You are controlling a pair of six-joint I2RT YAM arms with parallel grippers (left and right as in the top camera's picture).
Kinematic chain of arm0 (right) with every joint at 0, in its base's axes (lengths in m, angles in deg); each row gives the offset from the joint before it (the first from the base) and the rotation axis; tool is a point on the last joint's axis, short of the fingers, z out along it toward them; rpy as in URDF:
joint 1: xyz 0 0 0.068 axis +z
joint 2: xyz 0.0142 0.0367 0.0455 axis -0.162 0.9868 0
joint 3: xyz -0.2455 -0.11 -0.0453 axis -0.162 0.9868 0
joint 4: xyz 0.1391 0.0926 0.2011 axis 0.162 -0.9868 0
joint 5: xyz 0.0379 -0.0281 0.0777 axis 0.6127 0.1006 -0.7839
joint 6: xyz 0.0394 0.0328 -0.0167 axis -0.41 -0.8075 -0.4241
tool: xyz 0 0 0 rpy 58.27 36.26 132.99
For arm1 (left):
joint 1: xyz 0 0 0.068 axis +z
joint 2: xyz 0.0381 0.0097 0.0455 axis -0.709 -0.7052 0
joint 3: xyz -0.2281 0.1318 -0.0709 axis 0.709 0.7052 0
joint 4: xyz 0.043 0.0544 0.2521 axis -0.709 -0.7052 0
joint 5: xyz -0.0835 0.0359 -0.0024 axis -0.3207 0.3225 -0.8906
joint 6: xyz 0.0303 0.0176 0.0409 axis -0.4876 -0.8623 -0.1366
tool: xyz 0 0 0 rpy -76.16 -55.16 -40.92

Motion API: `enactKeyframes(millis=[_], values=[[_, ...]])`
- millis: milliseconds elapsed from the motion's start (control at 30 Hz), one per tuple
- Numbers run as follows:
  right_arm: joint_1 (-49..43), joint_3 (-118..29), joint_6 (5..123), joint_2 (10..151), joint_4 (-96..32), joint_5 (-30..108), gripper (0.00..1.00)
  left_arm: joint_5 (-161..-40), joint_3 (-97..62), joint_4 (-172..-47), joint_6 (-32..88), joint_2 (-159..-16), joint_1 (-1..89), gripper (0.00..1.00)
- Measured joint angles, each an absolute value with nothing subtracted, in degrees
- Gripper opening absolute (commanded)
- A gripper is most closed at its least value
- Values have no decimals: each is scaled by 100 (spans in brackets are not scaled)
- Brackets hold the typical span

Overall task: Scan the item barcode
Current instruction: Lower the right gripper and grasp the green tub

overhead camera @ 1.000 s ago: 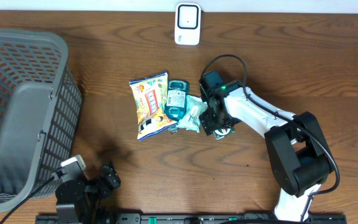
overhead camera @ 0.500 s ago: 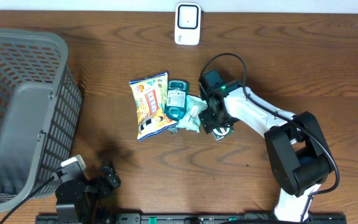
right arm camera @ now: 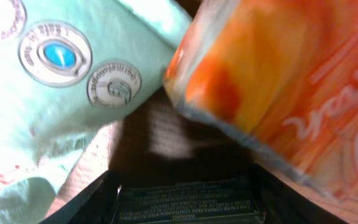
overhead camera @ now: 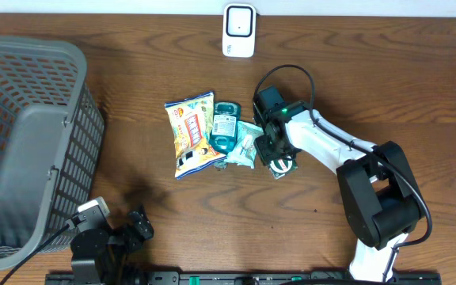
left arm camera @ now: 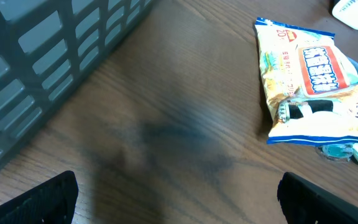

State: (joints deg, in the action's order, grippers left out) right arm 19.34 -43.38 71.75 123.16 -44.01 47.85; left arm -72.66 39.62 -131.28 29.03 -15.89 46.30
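Pale mint-green plastic packet (overhead camera: pixel 244 146), beside the dark green item you seem to be going for, lies flat on the brown wooden table (overhead camera: pixel 386 87). It touches the teal blister-packed item (overhead camera: pixel 226 127) and is near the yellow snack bag (overhead camera: pixel 190 134). You look to be at the pick-up step: your right gripper (overhead camera: pixel 269 152) sits right at the dark green item, with nothing lifted. You cannot tell whether its jaws are apart or clamped, because the packet and an orange wrapper (right arm camera: pixel 278 87) fill the wrist view. Next you need a firm hold, a lift, then the barcode turned towards the white box-shaped scanner (overhead camera: pixel 238 30) at the far edge. Your left gripper (left arm camera: pixel 179 202) hangs with jaws wide apart near the grey plastic basket (overhead camera: pixel 30 134). No barcode shows anywhere, and the orange wrapper cannot be made out from above.
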Motion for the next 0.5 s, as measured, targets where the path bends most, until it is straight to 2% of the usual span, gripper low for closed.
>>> enactKeyframes(millis=[133, 233, 300, 500], values=[[1937, -4345, 7199, 12329, -4495, 4796, 72, -7266, 3962, -13128, 2903, -1589, 4630, 97], [1934, -4347, 7244, 12329, -4595, 4796, 72, -7266, 3962, -13128, 2903, -1589, 4630, 98], [1934, -4349, 7264, 12329, -4648, 4794, 68, -7266, 3962, -13128, 2903, -1589, 4630, 98], [1934, -4358, 7373, 12329, -4735, 4763, 49, -7266, 3962, -13128, 2903, -1589, 4630, 98]])
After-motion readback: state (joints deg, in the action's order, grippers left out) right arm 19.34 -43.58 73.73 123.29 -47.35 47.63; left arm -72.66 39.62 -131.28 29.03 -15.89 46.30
